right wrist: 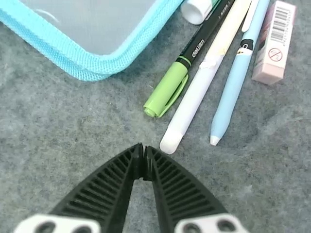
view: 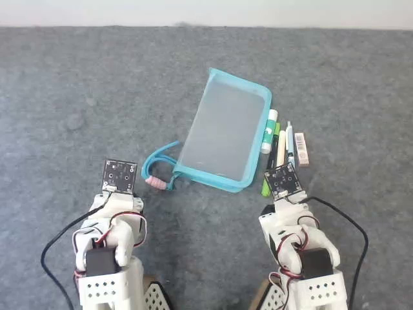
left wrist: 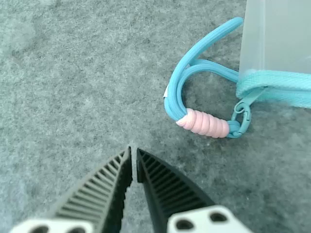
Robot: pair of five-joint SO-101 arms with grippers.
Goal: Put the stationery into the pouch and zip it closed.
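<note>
One pouch (view: 222, 132) lies flat and tilted on the grey surface (view: 77, 84). Its single blue strap (left wrist: 171, 104) with a pink coil (left wrist: 204, 124) trails off a near corner. Along its right edge lie five pieces: three pens, green-capped (right wrist: 167, 92), cream (right wrist: 194, 99) and pale blue (right wrist: 231, 92), one white tube (right wrist: 197, 9) and one eraser (right wrist: 274, 41). My left hand (left wrist: 133, 153) sits near the strap, fingers pressed together, holding nothing. My right hand (right wrist: 143, 148), likewise closed and empty, sits near the pen tips.

In my high view the right wrist board (view: 284, 180) covered the lower tips of the pens (view: 281, 145); the pouch (left wrist: 277, 39) ran off my left wrist view.
</note>
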